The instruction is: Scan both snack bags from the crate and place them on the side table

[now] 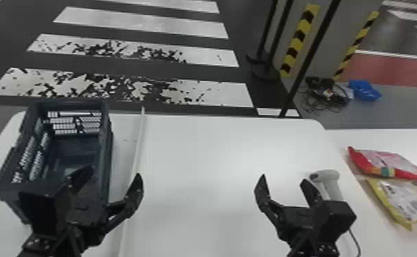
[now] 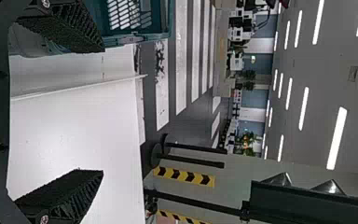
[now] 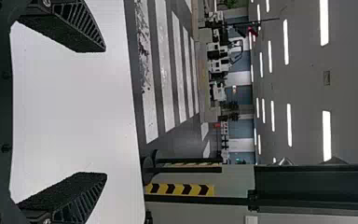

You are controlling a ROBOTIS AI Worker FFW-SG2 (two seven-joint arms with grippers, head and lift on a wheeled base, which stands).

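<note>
Checking placement first: the red snack bag point(image 1: 385, 164) and the yellow snack bag point(image 1: 407, 201) both lie flat on the side table point(image 1: 389, 138), beyond the right edge of the main table point(image 1: 197, 153). From the right pincer point(image 1: 284, 178), the nearer of the two, both bags lie to the right, past the scanner point(image 1: 327, 174); each long axis slants from far left toward near right. The right pincer is spread and holds nothing. The left pincer point(image 1: 114, 172), likewise spread and unloaded, is by the near end of the crate point(image 1: 107, 150), which occupies the table's far left corner. Placement is judged complete; whether both bags were scanned cannot be confirmed. Any correction would suit the right arm, provided it avoids the scanner and its cable point(image 1: 354, 239). Materials: crinkled, glossy film on the bags; rigid, dark latticed plastic on the crate; a smooth, rounded scanner head; a smooth white tabletop; wedge-shaped, ribbed black fingers point(image 3: 70, 28).
</note>
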